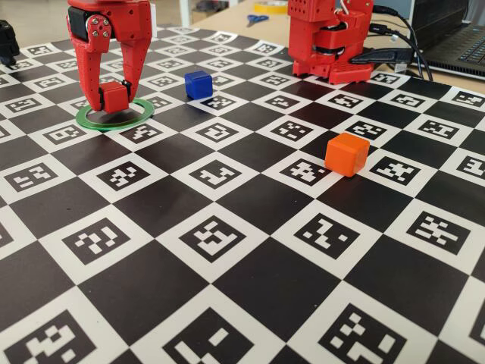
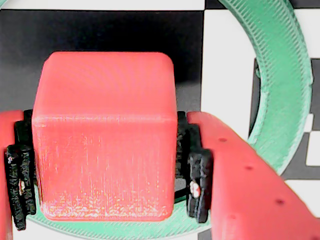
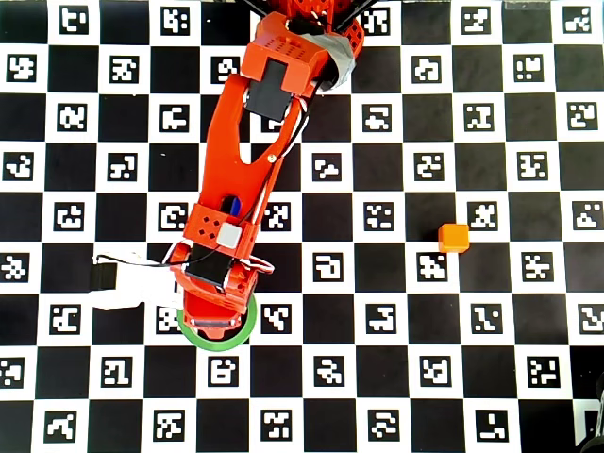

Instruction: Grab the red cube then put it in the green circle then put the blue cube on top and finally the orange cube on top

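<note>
Wrist view shows you the red cube (image 2: pixel 105 135) as a matte block with rounded edges and fine print lines, its faces square to the fingers (image 2: pixel 200 187). The gripper (image 1: pixel 112 100) pinches it on two opposite sides, inside the green circle (image 1: pixel 115 115) near the board's (image 1: pixel 250 280) left edge in the fixed view. You cannot tell whether the cube touches the board. No long axis is evident. Count one red cube, one blue cube (image 1: pixel 198 84), one orange cube (image 1: pixel 347 154) and one ring. The blue cube sits just right of the ring, toward the far edge; the orange cube is well apart, toward the right edge.
</note>
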